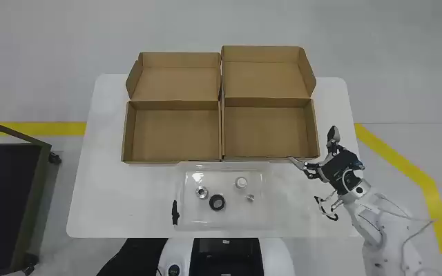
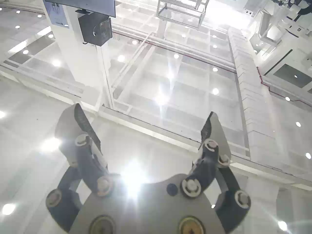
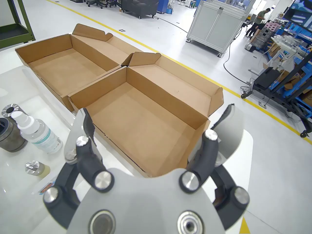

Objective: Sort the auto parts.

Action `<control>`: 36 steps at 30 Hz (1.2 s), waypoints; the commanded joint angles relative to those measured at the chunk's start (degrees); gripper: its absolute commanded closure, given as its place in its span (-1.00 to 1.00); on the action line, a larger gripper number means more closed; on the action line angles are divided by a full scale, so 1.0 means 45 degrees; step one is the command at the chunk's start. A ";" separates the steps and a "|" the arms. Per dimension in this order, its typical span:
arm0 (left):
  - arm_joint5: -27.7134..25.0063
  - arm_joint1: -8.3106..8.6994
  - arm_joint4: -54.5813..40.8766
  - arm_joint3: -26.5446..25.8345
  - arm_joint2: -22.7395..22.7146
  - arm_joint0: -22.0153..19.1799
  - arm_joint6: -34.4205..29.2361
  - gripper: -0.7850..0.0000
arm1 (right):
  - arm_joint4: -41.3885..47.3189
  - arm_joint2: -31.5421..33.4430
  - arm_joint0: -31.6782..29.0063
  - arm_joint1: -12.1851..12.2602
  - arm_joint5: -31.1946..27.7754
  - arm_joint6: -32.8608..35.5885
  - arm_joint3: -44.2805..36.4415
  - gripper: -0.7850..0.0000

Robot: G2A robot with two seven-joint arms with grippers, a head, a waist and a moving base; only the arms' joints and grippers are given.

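Note:
A clear tray [image 1: 259,207] at the table's front holds a silver cylinder [image 1: 199,192], a black ring [image 1: 218,203], a white-capped bottle [image 1: 241,183] and a small metal piece [image 1: 250,199]. The right wrist view shows the same cylinder [image 3: 9,109], dark ring [image 3: 11,135], bottle [image 3: 36,130] and small piece [image 3: 34,168]. My right gripper [image 1: 318,150] [image 3: 158,110] hangs open and empty at the front right corner of the right cardboard box [image 1: 266,131] [image 3: 146,113]. My left gripper [image 2: 144,113] is open and empty, pointing up at the ceiling.
Two open cardboard boxes stand side by side at the back, both empty; the left box [image 1: 173,132] [image 3: 65,66] has its lid folded back like the right one. A small black piece [image 1: 175,212] lies by the tray's left edge. The table edge [image 1: 349,207] runs just right of my right gripper.

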 commanded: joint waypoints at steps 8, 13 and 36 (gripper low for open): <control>0.0000 0.0000 0.0000 0.0000 0.0000 0.0000 0.0000 -1.00 | 0.0000 0.0000 0.0000 0.0000 0.0000 0.0000 0.0000 -1.00; 0.0000 0.0000 0.0000 0.0000 0.0000 0.0000 0.0000 -1.00 | 0.0000 0.0000 0.0000 0.0000 0.0000 0.0000 0.0000 -1.00; 0.0000 0.0000 0.0000 0.0000 0.0000 0.0000 0.0000 -1.00 | -0.0043 -0.2174 0.1028 0.0265 -0.2894 0.1429 -0.0615 -1.00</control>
